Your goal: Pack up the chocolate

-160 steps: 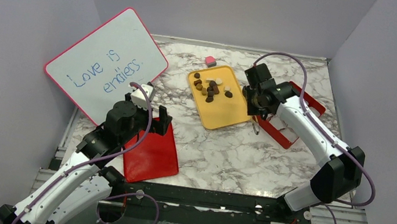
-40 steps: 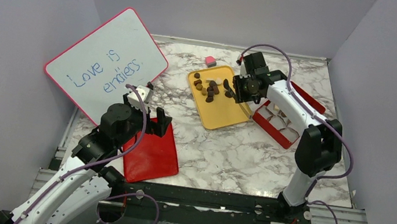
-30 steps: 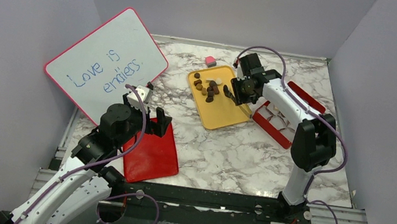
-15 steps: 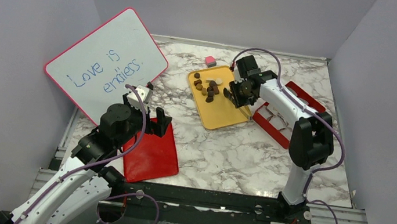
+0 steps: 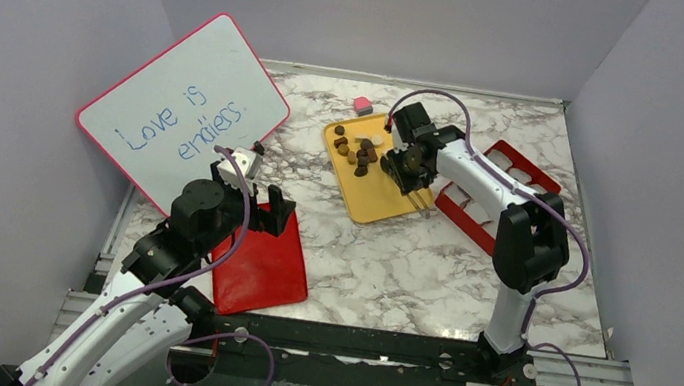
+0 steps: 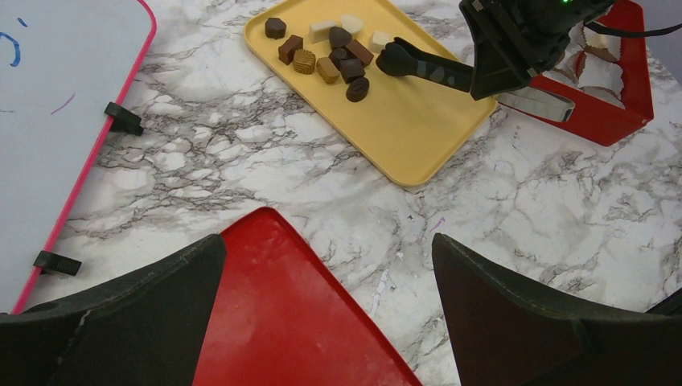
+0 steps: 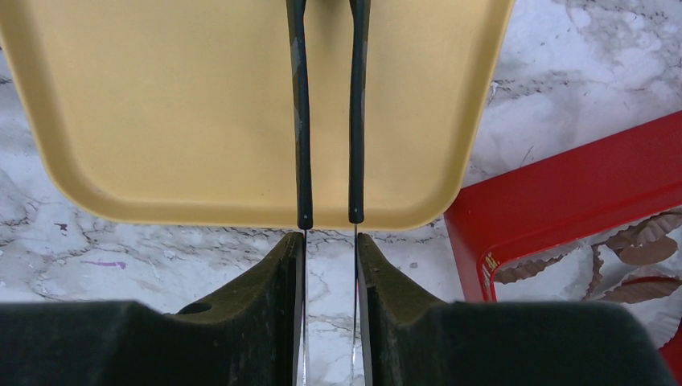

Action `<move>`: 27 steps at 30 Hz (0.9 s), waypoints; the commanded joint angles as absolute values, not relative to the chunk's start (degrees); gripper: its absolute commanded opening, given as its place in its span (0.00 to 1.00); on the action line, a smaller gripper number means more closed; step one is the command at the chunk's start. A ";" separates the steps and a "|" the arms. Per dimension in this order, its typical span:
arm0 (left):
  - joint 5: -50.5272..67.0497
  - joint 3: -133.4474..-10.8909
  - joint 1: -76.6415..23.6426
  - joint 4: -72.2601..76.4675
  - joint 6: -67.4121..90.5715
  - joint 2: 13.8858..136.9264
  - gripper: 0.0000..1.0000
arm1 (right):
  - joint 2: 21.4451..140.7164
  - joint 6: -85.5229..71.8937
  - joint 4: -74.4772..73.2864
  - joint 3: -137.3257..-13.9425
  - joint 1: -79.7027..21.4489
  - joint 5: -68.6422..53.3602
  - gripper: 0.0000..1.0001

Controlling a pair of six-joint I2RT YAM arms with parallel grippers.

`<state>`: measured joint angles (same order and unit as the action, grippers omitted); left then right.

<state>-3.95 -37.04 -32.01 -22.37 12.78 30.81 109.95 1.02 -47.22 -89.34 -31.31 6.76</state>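
Picking stage, by my reading: right pincer (image 7: 330, 245) clamps tongs (image 6: 426, 69), tips beside the chocolate (image 6: 338, 56) on the yellow tray (image 6: 418, 137); next needs one piece nipped for the red box (image 6: 615, 121); left pincer (image 6: 328, 265) gapes

White-and-black arms (image 5: 481, 177), purple cables (image 5: 433, 92)

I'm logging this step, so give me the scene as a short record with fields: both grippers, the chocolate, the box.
left gripper: open, holding nothing, above the flat red tray
right gripper: shut on tongs, tips beside the chocolate
chocolate: clustered at one end of the yellow tray
red box: beside the yellow tray, paper cups inside
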 commanded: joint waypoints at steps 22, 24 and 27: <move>-2.81 -36.52 -32.17 -20.74 12.35 31.39 0.99 | 90.99 -6.45 -48.39 -76.95 -34.02 6.77 0.30; -2.81 -36.45 -32.17 -20.70 12.39 31.23 0.99 | 89.98 -7.52 -48.78 -76.90 -34.08 7.36 0.29; -2.75 -36.41 -32.17 -20.74 12.40 31.32 0.99 | 88.46 -9.62 -49.87 -76.93 -34.03 9.58 0.28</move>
